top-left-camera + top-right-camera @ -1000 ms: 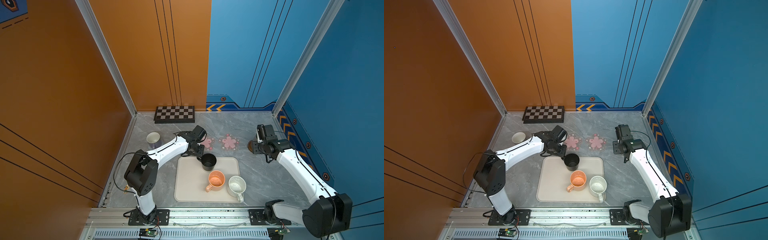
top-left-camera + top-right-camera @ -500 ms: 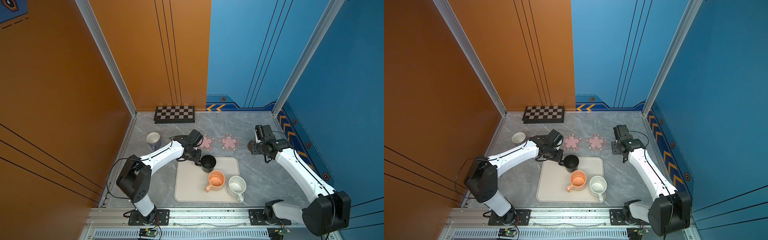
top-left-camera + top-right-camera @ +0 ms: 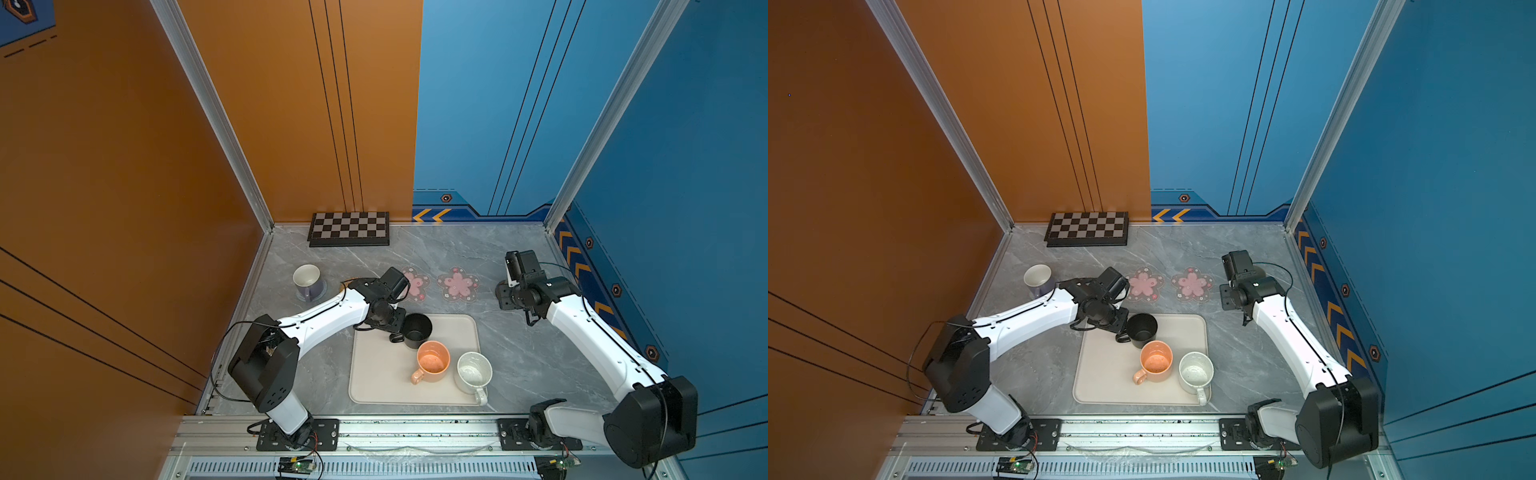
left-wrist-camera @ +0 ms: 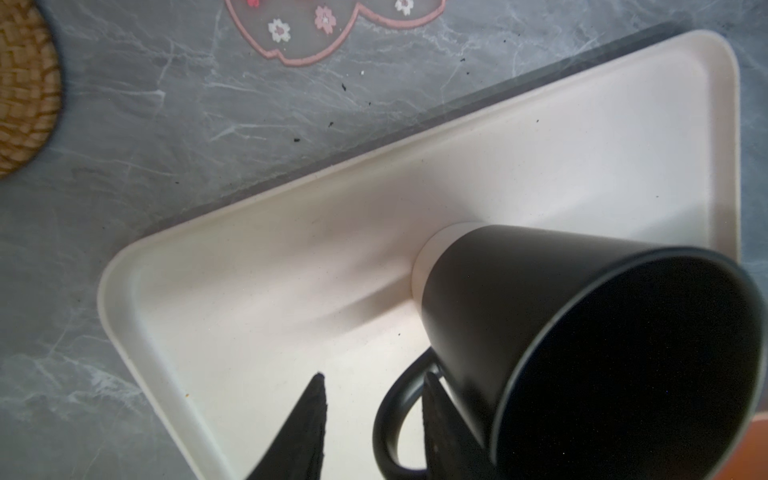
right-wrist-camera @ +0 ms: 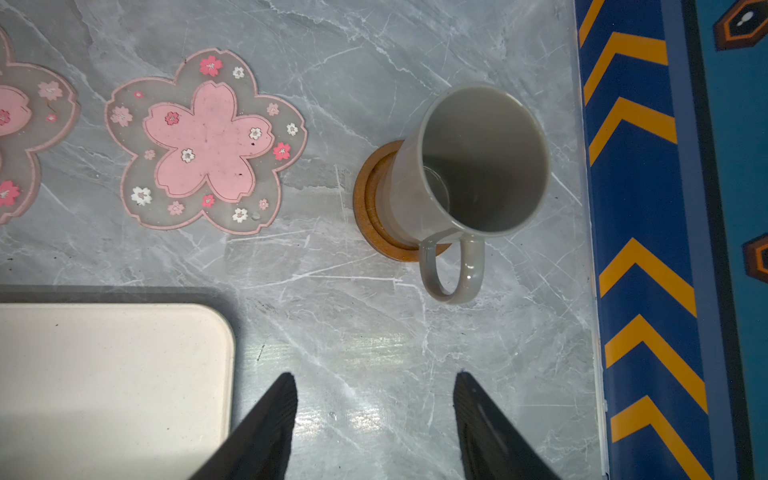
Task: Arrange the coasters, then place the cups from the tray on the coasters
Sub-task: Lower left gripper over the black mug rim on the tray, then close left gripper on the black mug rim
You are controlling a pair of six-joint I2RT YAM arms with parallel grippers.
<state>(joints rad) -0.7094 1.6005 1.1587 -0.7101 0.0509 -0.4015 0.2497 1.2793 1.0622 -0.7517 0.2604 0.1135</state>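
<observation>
Black mug (image 3: pixel 417 330) stands upright on the tray (image 3: pixel 374 386) nr its far edge, w/ orange mug (image 3: pixel 433 360) & white mug (image 3: pixel 473 371) in front of it. L gripper (image 4: pixel 374 378) is spread, straddling the handle (image 4: pixel 384 424) (one finger in the loop, the other clear of it). R gripper (image 5: pixel 374 376) hangs spread over bare table (image 5: pixel 374 324), nr the grey mug (image 5: pixel 478 166) on its brown coaster (image 5: pixel 365 208).

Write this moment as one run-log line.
left gripper: open, straddling black mug handle | right gripper: open, empty | grey mug: on brown coaster
</observation>
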